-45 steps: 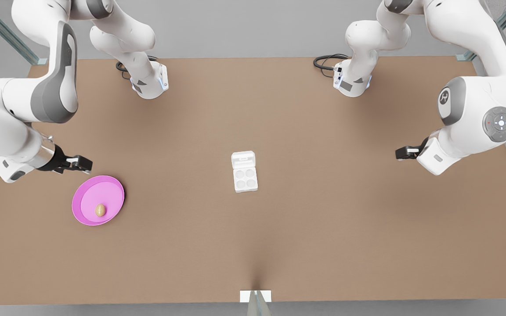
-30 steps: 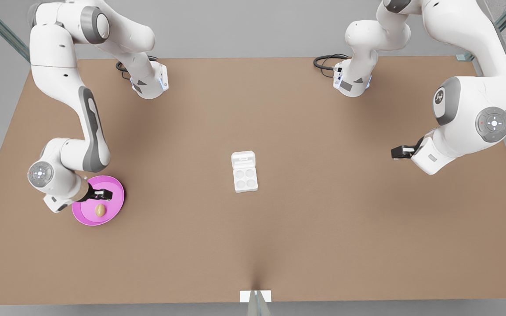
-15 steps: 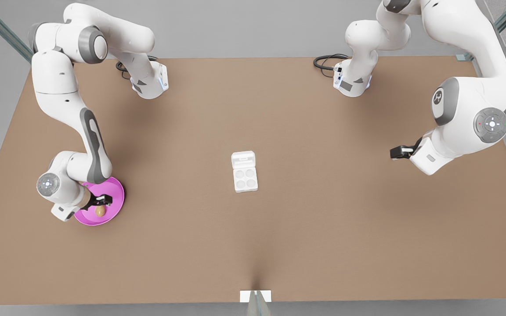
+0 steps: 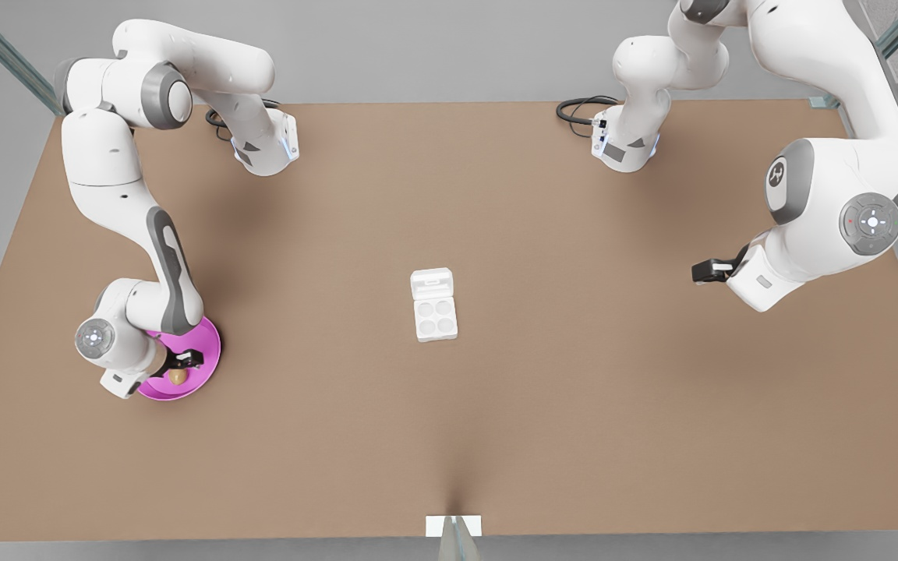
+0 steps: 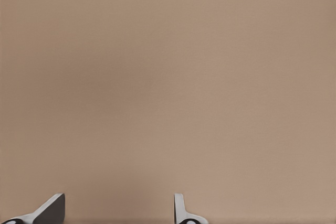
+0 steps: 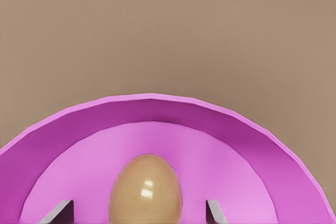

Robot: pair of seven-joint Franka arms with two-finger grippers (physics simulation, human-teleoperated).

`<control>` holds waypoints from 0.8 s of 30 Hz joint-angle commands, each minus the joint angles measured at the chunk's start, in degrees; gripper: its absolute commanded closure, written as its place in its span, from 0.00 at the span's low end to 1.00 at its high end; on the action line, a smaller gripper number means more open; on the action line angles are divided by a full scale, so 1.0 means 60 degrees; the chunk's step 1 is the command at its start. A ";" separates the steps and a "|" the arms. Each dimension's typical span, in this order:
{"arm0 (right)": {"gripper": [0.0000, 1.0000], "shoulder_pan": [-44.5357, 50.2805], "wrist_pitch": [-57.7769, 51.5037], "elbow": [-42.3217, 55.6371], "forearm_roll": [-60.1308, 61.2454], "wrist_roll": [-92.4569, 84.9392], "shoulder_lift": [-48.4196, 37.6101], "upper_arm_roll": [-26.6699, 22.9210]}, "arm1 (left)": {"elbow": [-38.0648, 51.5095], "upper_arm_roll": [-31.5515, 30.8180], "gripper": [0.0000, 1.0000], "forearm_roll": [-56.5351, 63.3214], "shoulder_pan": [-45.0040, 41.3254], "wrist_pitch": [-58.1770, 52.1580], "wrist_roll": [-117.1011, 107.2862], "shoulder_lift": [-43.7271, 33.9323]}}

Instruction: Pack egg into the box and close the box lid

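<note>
The tan-brown egg (image 4: 177,376) (image 6: 145,192) lies in a pink plate (image 4: 206,348) (image 6: 220,129) at the front view's left. My right gripper (image 4: 182,363) (image 6: 137,212) is low over the plate, open, with a fingertip on either side of the egg and a gap between each and the shell. The white box (image 4: 435,318) sits mid-table, its four cups empty. Its box lid (image 4: 432,284) is folded open on the far side. My left gripper (image 4: 703,271) (image 5: 116,211) waits open above bare table at the front view's right.
Both arm bases (image 4: 266,148) (image 4: 624,144) stand at the table's far edge, with a black cable (image 4: 578,109) beside each. A small white bracket (image 4: 453,525) sits at the near edge. Brown tabletop (image 4: 574,405) spreads between the plate and the box.
My right gripper moved from beside the plate's far rim to over the plate and came down around the egg. My left gripper drifted slightly toward the table's middle. Egg and box stayed still.
</note>
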 commanded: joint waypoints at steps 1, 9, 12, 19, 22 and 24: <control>0.26 0.0000 0.0000 0.0000 0.0001 0.0000 0.0000 -0.0002 | 0.0000 -0.0013 0.00 0.0001 0.0003 0.0000 0.0000 -0.0001; 0.37 -0.0029 0.0000 -0.0103 0.0001 0.0000 0.0000 -0.0002 | 0.0000 -0.0013 0.00 0.0001 0.0003 0.0000 -0.0015 -0.0001; 0.37 -0.0029 0.0000 -0.0117 0.0001 0.0000 0.0000 -0.0002 | 0.0000 -0.0013 0.00 0.0001 0.0003 0.0000 0.0000 0.0014; 0.37 -0.0029 0.0000 0.0015 0.0001 0.0000 0.0000 -0.0002 | 0.0000 0.0002 0.00 0.0001 0.0003 0.0000 0.0000 0.0014; 0.38 -0.0044 0.0000 0.0029 0.0001 0.0000 0.0000 -0.0002 | 0.0000 0.0002 0.00 0.0001 0.0003 0.0000 -0.0029 0.0014; 0.39 -0.0030 -0.0015 0.0132 0.0001 0.0000 0.0029 -0.0002 | 0.0000 0.0002 0.00 0.0001 0.0003 0.0000 -0.0029 0.0014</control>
